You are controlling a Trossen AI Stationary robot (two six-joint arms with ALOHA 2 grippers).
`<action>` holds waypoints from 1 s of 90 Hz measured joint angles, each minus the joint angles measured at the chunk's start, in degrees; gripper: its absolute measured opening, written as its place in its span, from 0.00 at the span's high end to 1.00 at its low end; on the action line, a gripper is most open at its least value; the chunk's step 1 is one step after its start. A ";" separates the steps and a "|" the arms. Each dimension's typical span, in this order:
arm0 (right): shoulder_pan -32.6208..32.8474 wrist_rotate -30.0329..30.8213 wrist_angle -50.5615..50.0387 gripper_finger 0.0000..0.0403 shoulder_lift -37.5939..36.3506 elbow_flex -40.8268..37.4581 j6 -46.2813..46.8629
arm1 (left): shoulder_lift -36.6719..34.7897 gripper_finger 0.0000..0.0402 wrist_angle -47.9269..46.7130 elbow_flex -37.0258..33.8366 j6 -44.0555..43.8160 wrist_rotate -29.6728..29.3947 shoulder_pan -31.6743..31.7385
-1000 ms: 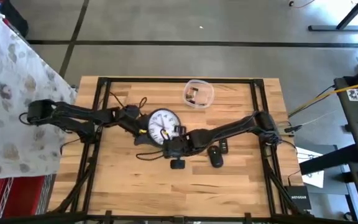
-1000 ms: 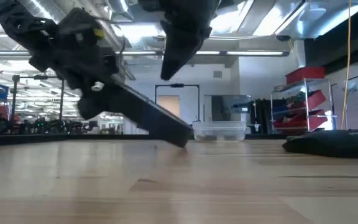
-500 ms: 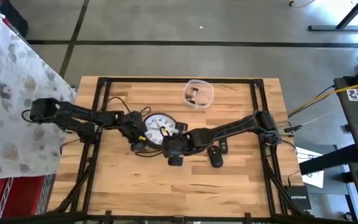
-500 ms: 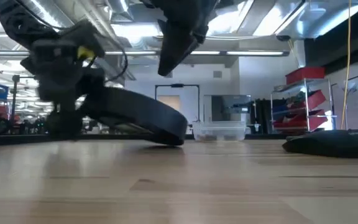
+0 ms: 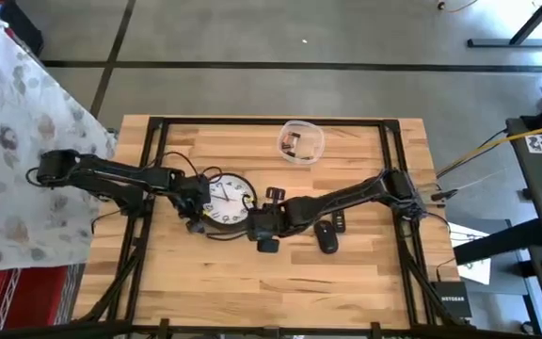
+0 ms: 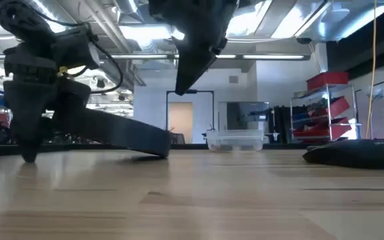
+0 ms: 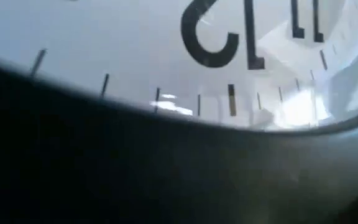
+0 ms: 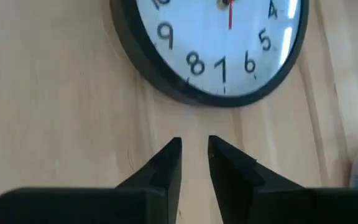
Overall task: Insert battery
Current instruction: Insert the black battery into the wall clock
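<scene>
A round wall clock with a white face and black rim lies face up on the wooden table, tilted. My left gripper is shut on its left rim. My right gripper hovers above the table just right of the clock, pointing down. Its fingers stand open by a narrow gap with nothing between them. In the low view it hangs high over the clock. A clear plastic tub at the far side holds small dark batteries. My left gripper holds the clock by its rim beside the 12, coming from the table's left. The rim fills the wrist view and hides the fingers. The clock sits tilted, its left edge raised at the gripper and its right edge on the table.
A flat black oval object and a smaller black piece lie right of my right gripper. Bare wood lies by the clock's right edge. The tub shows in the low view. Bare wood lies toward the near edge.
My left gripper has gone down and toward the table's left edge with the clock. The clock has slid left with its right edge on the table and now lies much flatter than before. It has drawn away from my right gripper, which stays about where it was.
</scene>
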 joint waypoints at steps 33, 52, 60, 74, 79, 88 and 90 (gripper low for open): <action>-0.33 -0.46 0.63 0.84 0.00 0.02 -1.70 | -2.43 0.26 26.03 -0.14 -12.99 13.54 -0.76; -0.30 -4.10 1.39 0.84 -0.04 0.02 -7.06 | -2.47 0.26 31.90 -0.03 -10.35 12.12 -0.76; -0.30 -6.54 -0.07 0.84 -0.62 0.48 -10.27 | -2.47 0.26 31.14 -0.01 -10.89 11.51 -0.76; -0.28 -6.91 -3.35 0.84 -1.65 3.43 -10.87 | -2.54 0.26 25.69 0.76 -10.86 6.07 -0.72; -0.28 -6.91 -2.27 0.84 -1.66 3.92 -11.14 | -2.52 0.26 19.41 3.04 -11.03 1.84 -0.70; -0.30 -6.91 -0.42 0.84 -1.64 4.02 -13.12 | -2.53 0.26 5.90 10.12 -5.02 -3.72 -0.72; -0.35 -6.92 0.19 0.84 -1.64 4.02 -13.68 | -2.54 0.26 2.38 12.10 -3.16 -5.39 -0.74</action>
